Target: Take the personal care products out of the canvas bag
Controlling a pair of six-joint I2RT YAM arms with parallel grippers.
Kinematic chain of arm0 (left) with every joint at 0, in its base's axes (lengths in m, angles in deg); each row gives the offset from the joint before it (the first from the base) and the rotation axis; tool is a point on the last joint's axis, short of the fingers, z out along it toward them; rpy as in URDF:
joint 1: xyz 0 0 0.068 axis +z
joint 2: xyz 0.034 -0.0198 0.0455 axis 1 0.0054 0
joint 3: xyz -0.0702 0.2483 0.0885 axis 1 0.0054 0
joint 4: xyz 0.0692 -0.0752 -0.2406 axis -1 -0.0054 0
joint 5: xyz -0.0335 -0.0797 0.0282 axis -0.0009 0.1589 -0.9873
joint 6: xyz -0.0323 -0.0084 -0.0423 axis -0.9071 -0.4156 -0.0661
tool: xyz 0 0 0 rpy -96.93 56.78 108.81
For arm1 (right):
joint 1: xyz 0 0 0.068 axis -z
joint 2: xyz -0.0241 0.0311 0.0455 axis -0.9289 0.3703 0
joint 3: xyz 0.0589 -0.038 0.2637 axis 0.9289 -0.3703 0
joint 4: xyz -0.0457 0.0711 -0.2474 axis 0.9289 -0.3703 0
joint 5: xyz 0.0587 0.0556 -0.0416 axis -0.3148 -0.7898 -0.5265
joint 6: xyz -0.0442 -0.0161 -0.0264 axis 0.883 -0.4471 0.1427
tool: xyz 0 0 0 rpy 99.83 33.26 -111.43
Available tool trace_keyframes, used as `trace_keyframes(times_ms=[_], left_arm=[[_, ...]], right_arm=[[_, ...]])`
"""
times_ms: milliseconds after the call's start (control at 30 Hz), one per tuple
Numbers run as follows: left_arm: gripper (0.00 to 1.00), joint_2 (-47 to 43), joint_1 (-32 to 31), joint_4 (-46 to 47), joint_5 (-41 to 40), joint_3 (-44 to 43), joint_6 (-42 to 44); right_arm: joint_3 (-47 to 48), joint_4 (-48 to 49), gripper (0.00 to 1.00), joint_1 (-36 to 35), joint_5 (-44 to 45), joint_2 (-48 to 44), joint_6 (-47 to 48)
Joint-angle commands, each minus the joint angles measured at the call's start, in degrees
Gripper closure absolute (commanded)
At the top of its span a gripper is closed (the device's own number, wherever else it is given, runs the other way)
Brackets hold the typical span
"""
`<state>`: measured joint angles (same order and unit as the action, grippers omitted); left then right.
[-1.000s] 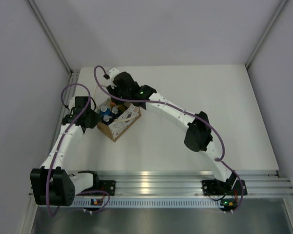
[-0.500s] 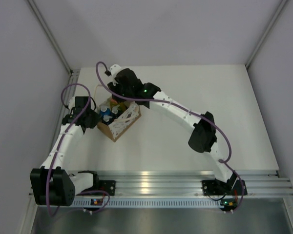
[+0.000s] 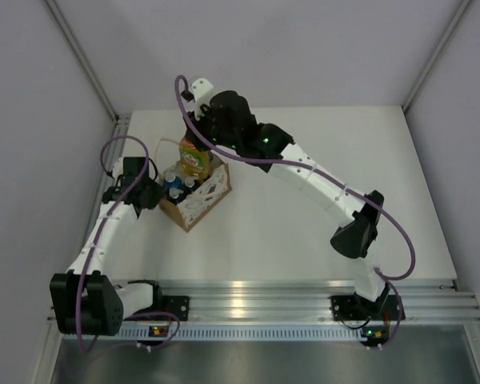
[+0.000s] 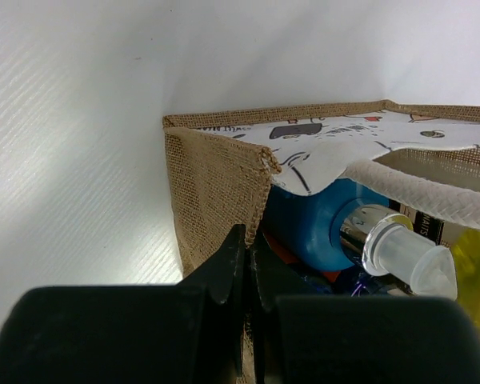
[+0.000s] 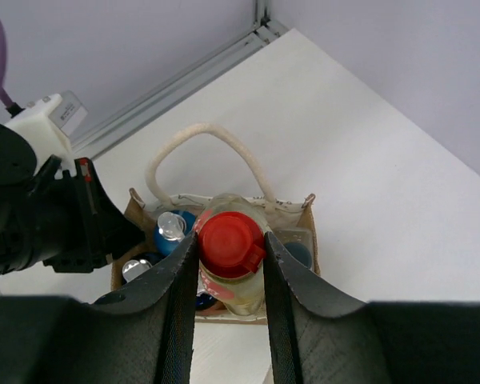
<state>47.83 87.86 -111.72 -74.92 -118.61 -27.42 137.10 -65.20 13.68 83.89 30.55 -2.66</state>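
Observation:
The canvas bag (image 3: 198,202) stands at the table's left, tan with white netting and a cord handle (image 5: 200,132). My right gripper (image 5: 230,240) is shut on the red cap of the yellow bottle (image 5: 242,294), which hangs lifted over the bag's open top (image 3: 194,162). Still inside are blue bottles with pale caps (image 5: 170,226) (image 4: 324,224) and a flat whitish bottle with a dark round cap (image 5: 298,253). My left gripper (image 4: 250,237) is shut, pinching the bag's burlap wall at its left corner (image 3: 154,196).
Grey walls enclose the white table (image 3: 320,176), with a metal rail (image 3: 122,128) along the left edge close behind the bag. The right arm's elbow (image 3: 356,232) reaches across the table's right half.
The right gripper has risen with the yellow bottle, lifting it up out of the bag, and its arm has stretched further out. The left gripper and bag have stayed put.

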Motion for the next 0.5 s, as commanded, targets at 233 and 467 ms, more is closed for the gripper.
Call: trace_keyframes(times_ms=[233,467], left_arm=[[1.00,1.7,0.3,-0.4,-1.7,0.6,0.8],[1.00,1.1,0.3,-0.4,-1.5,0.8,0.7]], right_arm=[[3.5,6.0,1.00,2.0,7.3,-13.9,4.5],[-4.5,6.0,1.00,8.2,7.7,-17.9,1.6]])
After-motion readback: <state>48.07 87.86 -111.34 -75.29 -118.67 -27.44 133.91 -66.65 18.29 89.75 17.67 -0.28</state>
